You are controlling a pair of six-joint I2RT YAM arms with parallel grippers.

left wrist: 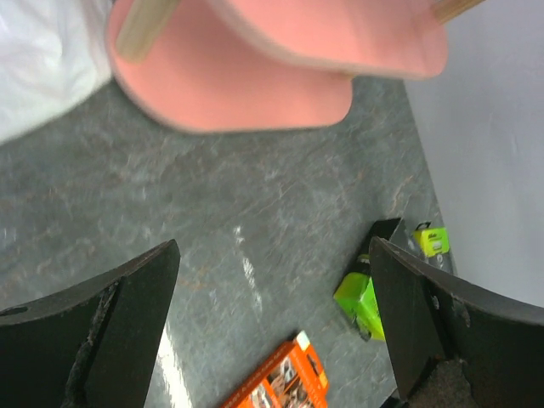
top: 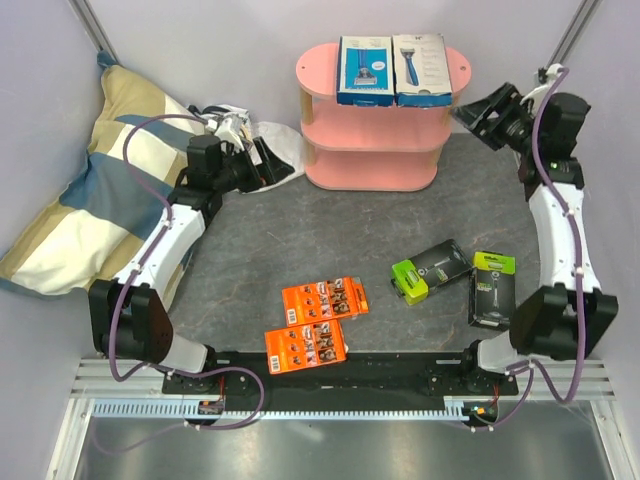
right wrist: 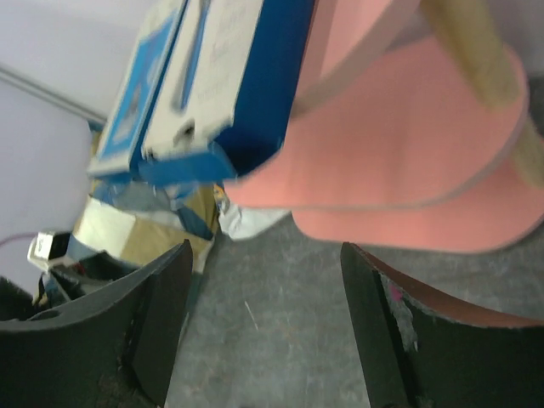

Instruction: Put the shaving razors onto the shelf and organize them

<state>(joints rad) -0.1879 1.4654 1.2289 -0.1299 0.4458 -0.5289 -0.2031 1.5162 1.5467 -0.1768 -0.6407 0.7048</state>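
One mat (top: 300, 240): dark grey, stone-veined, flat; lies under both grippers.
Pillow (top: 90, 190): soft fabric in blue, cream and tan checks; outboard of the left gripper.
Shelf (top: 320, 72): three pink oval boards on pale round wooden posts; just ahead of the right gripper.
White bag (top: 282, 140): crumpled plastic; just beside the left gripper.
Left gripper (top: 262, 160): black fingers spread wide, nothing between them.
Right gripper (top: 472, 115): fingers apart, empty.
Blue box (top: 364, 70), white box (top: 421, 68): card cartons with a razor picture, side by side on the top board; the white one is nearer the right gripper.
Black box (top: 492, 288), lime-green-and-black box (top: 432, 270): on the mat, well behind the right gripper.
Orange cards (top: 324, 299) (top: 306, 347): two, flat and glossy, well behind the left gripper.
Lettering: too small to read.
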